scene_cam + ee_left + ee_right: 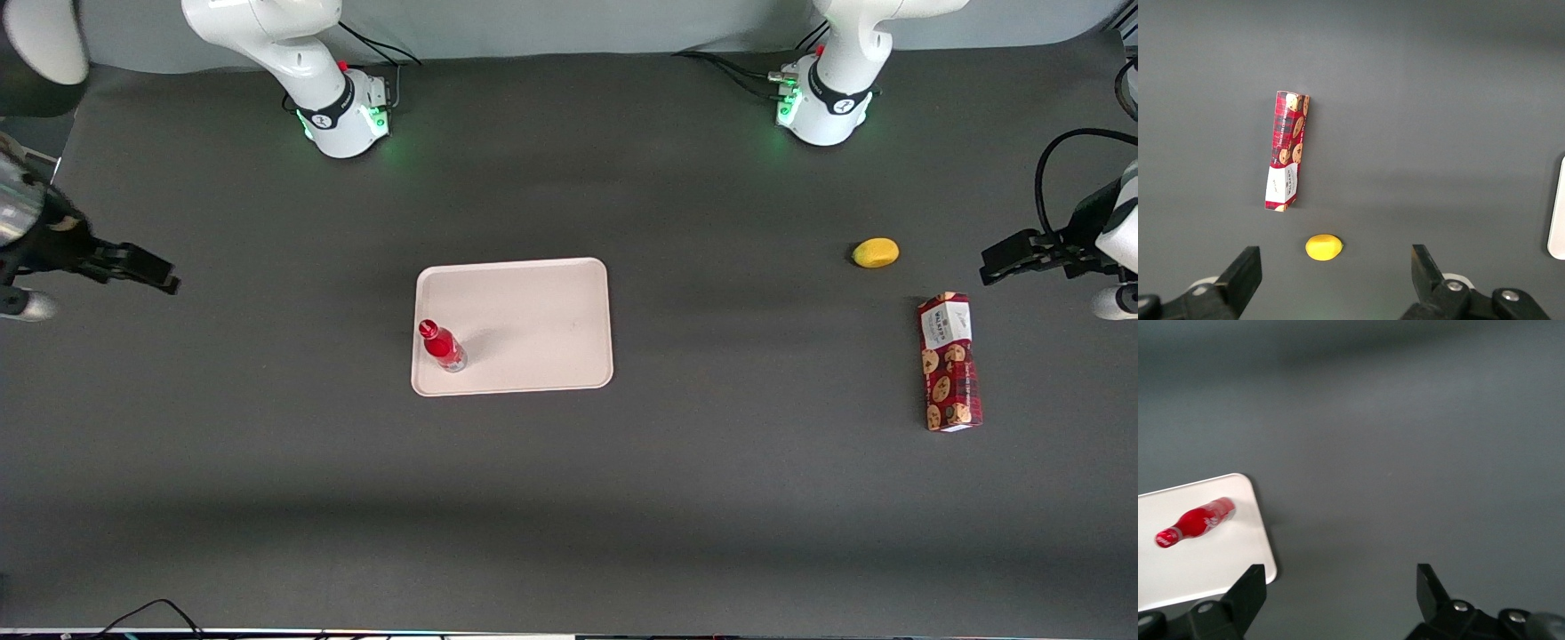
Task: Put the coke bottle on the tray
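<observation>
The coke bottle [442, 346], small, slim and red with a red cap, stands upright on the pale pinkish-white tray [533, 320], near the tray's corner nearest the front camera at the working arm's end. It also shows in the right wrist view [1195, 522] on the tray [1211, 560]. My right gripper [147, 269] is open and empty, held well away from the tray toward the working arm's end of the table. In the right wrist view its fingers [1248, 590] stand wide apart over bare table.
A yellow lemon-like fruit [876, 252] and a red patterned cookie box [949, 362] lie toward the parked arm's end of the table. The dark grey table [569, 498] surrounds the tray. Both arm bases stand at the table's back edge.
</observation>
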{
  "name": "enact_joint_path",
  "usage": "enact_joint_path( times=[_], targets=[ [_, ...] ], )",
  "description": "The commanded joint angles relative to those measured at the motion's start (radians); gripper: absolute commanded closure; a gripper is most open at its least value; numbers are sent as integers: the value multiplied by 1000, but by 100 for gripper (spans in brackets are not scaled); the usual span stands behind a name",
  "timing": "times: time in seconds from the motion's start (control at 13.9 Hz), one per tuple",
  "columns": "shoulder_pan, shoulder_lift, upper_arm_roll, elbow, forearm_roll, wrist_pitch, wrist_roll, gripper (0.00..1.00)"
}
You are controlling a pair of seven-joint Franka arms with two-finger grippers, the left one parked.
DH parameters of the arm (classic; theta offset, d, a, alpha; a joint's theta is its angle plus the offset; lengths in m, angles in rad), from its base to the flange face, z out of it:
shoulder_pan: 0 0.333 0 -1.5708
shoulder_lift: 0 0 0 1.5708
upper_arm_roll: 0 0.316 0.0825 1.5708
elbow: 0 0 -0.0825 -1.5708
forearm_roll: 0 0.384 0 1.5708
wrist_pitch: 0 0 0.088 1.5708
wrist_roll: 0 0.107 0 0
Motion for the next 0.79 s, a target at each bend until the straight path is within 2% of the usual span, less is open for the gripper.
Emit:
enact_joint_path(
  times=[0.0, 0.72],
  targets=[
    [-36, -39, 19, -3, 1, -19, -31, 0],
    [-39, -33, 8, 7, -16, -22, -25, 0]
  ],
)
